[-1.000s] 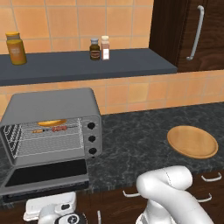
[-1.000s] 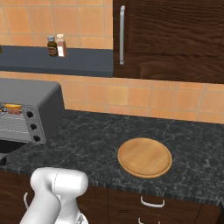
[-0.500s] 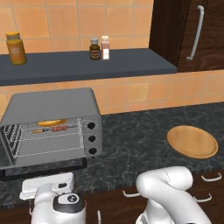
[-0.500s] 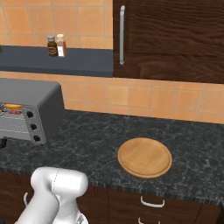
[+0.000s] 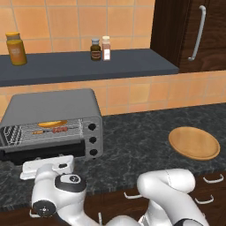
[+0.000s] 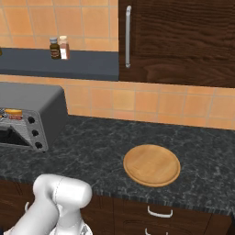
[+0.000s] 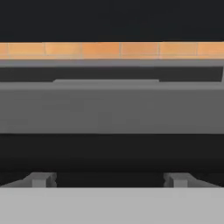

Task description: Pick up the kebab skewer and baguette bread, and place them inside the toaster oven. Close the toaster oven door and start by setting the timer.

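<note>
Left base view has my arm bent low in front of the counter, my hand (image 5: 46,167) level with the toaster oven door (image 5: 42,151), which is partly raised below the opening. In the hand view my fingertips (image 7: 43,179) stand far apart, holding nothing, facing a grey band with dark glass below. Inside the toaster oven (image 5: 53,126), the kebab skewer (image 5: 53,130) lies on the wire rack, long axis left to right; the baguette bread (image 5: 52,123) lies just behind it, parallel. No writing is legible on the shelf jars (image 5: 95,49). The round wooden plate (image 5: 193,142) sits well apart to the right.
</note>
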Motion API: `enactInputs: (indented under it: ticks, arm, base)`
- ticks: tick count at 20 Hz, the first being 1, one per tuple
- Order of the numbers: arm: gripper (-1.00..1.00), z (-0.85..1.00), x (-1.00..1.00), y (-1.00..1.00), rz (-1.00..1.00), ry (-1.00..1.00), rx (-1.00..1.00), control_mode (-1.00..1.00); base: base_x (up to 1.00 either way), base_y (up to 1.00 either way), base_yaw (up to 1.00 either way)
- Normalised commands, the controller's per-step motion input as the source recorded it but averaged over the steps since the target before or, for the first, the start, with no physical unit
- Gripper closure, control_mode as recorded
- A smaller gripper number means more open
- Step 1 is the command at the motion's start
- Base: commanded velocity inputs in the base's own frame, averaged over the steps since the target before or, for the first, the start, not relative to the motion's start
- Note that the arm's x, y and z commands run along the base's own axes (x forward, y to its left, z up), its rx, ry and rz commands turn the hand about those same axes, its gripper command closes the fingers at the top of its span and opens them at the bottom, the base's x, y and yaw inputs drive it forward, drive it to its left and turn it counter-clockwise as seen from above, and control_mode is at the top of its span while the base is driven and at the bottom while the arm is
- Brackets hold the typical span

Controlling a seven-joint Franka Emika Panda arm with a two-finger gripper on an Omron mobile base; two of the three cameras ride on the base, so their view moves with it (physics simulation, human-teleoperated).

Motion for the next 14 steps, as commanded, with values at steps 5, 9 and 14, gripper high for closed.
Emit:
enactInputs:
  ticks: [5,9,14]
  arm:
    - [-1.00,0.32,0.25,0.00,0.00,-0.01,0.00,-1.00]
    - [-1.00,0.00,0.02,0.00,0.00,0.00,0.00,-1.00]
    - [-1.00,-0.04,0.23,0.00,0.00,-0.01,0.00,-1.00]
  base:
    - [0.00,0.00,0.00]
    - [0.00,0.00,0.00]
    - [0.00,0.00,0.00]
